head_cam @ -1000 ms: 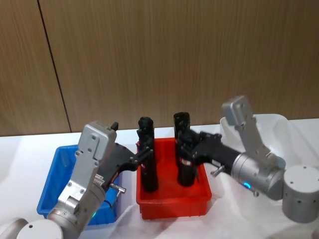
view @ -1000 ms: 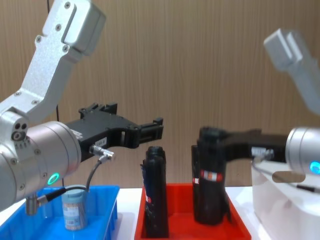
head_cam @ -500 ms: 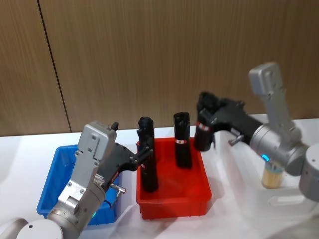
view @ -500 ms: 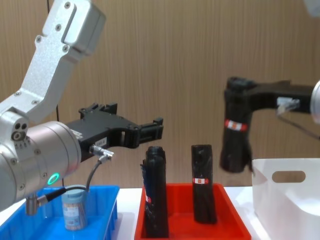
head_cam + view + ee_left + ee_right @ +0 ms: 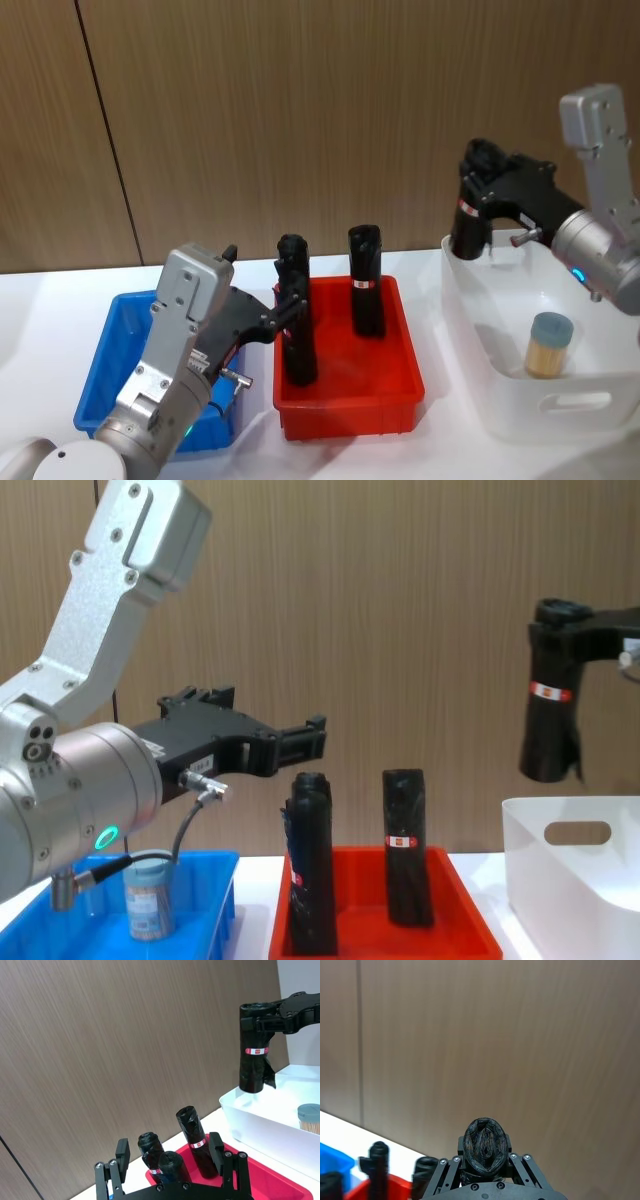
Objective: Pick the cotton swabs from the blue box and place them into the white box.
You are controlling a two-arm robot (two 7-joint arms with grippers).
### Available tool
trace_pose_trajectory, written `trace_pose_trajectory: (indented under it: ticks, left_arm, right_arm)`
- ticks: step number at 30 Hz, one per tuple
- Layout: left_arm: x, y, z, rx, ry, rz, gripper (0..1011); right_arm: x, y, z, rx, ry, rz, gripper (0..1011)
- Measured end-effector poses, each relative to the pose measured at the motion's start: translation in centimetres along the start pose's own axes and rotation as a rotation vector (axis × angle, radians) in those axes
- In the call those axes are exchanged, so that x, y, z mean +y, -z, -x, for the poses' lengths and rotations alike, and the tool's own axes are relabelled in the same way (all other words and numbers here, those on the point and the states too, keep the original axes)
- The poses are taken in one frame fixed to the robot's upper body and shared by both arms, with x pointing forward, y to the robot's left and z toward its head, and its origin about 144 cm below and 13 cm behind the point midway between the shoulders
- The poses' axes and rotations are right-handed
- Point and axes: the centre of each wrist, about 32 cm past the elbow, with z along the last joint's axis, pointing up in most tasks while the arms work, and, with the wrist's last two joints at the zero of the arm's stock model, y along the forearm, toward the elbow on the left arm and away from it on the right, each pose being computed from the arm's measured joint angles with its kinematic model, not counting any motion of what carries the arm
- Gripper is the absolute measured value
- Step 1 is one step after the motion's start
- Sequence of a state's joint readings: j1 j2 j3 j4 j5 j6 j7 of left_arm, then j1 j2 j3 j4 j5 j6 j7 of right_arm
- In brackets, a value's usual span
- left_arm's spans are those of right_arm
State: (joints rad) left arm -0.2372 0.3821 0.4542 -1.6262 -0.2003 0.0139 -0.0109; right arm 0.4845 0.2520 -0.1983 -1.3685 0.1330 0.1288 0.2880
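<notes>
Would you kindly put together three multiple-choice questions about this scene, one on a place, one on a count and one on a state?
1. Where is the black roll held by the right end effector?
A. above the white box
B. lying in the blue box
C. on the table in front of the red box

2. How many black rolls stand in the red box?
A. none
B. three
C. five

3. What is the left end effector doing?
A. gripping a swab jar
B. gripping a black roll
C. holding nothing

Answers: 1 A, the chest view shows the roll hanging over the white box's rim. 2 B, three stand upright in the left wrist view. 3 C, its fingers are open and bare, above the red box's left side, while one swab jar sits in the blue box and another in the white box.
</notes>
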Motion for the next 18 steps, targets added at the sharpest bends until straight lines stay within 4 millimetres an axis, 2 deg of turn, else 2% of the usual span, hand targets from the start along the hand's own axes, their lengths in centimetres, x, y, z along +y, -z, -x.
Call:
trace_pose_trajectory:
  ticks: [9,18]
  left_arm:
    - [0.0,0.0,0.0,0.0,0.0,0.0,1004]
    - [0.0,0.0,0.0,0.0,0.0,0.0,1004]
  right_arm:
    - [0.6,1.3,-2.1,-0.019,0.071,0.046,357]
    - [1.1,2.8,-3.0,-0.013,0.096,0.089,357]
